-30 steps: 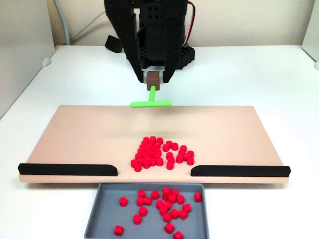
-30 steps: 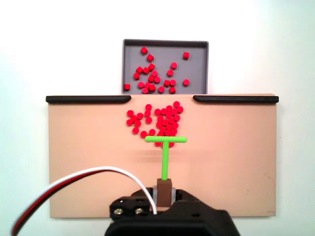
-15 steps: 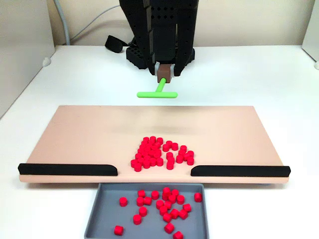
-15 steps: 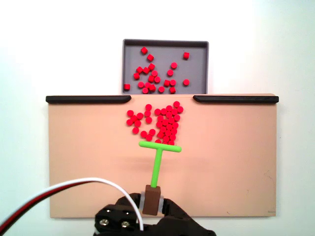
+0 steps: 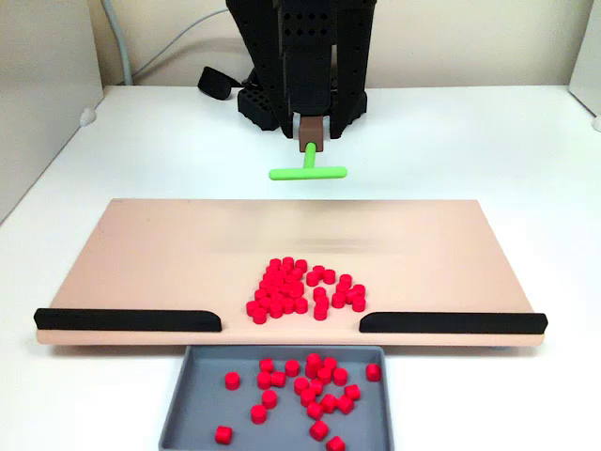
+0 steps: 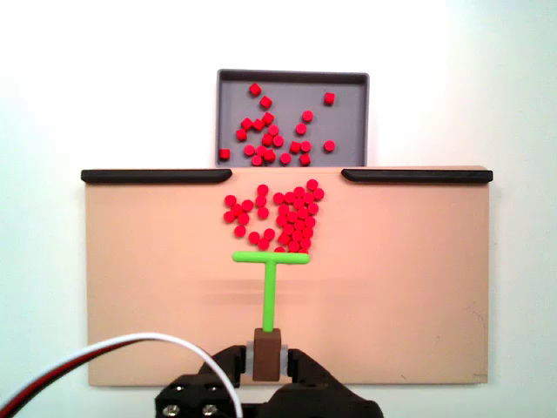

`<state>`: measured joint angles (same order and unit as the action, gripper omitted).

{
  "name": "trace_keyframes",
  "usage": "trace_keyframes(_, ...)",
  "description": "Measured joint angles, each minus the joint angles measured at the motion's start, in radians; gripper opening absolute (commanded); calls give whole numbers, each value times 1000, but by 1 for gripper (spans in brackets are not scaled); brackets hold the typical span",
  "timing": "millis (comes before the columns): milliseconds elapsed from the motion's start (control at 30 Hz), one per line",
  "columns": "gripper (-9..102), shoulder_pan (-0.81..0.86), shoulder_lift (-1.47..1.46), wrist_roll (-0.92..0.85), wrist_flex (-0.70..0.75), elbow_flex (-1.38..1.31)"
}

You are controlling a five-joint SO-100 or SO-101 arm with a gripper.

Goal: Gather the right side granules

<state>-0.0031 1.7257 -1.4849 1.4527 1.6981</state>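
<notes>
A cluster of red granules point(image 5: 300, 289) lies on the peach board point(image 5: 141, 254) just behind the gap between its two black rails. In the other fixed view the same granules point(image 6: 283, 218) sit just beyond the crossbar of the green T-shaped stick point(image 6: 271, 287). My gripper point(image 5: 311, 132) is shut on the brown block at the stick's stem, and it holds the stick point(image 5: 308, 172) raised over the board's far edge. The other fixed view shows the gripper point(image 6: 266, 361) at the bottom edge, with the crossbar just short of the pile.
A grey tray point(image 5: 178, 404) below the rail gap holds several more red granules; it appears too in the other fixed view point(image 6: 291, 77). Black rails point(image 5: 127, 319) point(image 5: 451, 322) line the board's edge. A red-white cable point(image 6: 104, 348) trails from the arm.
The stick has backed off from the pile toward the arm's base and shifted sideways: left in the view from behind the arm, right in the front view. The granules have not moved.
</notes>
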Motion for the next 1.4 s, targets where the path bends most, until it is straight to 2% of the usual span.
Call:
trace_keyframes(333, 0, 34, 34, -98, 0, 2)
trace_keyframes(1400, 0, 34, 46, -89, 0, 2)
